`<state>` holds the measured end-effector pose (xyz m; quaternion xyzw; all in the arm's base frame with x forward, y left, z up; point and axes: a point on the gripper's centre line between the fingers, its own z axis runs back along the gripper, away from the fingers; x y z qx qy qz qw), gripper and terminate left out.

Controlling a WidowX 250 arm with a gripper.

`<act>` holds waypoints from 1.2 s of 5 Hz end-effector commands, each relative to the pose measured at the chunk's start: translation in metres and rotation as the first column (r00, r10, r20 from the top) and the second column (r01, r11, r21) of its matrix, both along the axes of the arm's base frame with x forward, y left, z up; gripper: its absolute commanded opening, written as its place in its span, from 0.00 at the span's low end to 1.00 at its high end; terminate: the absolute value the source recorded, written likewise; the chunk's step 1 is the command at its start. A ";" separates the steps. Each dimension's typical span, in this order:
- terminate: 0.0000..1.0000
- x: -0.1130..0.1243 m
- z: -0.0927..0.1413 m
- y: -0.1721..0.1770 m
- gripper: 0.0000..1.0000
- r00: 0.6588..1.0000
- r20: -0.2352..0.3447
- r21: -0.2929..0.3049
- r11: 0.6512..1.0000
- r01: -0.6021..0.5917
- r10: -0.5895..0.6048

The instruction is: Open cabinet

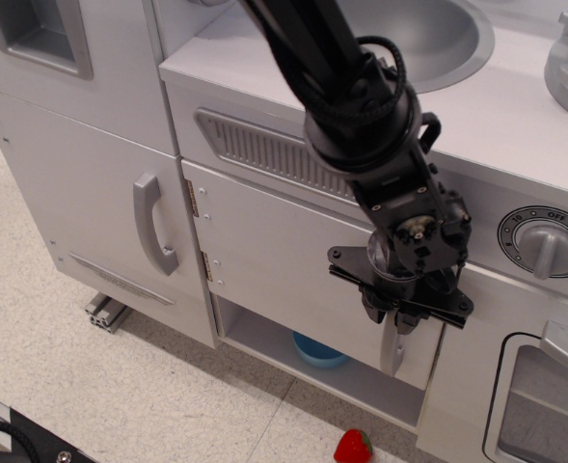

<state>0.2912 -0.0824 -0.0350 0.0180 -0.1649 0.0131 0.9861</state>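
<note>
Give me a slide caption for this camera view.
Gripper closing around the cabinet door's silver handle.

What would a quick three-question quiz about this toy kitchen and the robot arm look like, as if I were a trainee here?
1. True or false: the cabinet door is swung wide open.
2. Which part of the cabinet is the gripper at? A) the hinges B) the silver handle C) the bottom edge
3. Fill in: on the floor in front of the kitchen lies a red toy ____.

Key:
1. False. The door is still shut.
2. B. The jaws sit at the top of the curved handle on the door's right side; whether they have closed on it cannot be told.
3. Strawberry. A blue bowl also shows inside, below the door.
</note>
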 end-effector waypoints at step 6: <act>0.00 -0.033 0.110 0.038 1.00 0.992 -0.082 -0.097 0.991 0.091 -0.099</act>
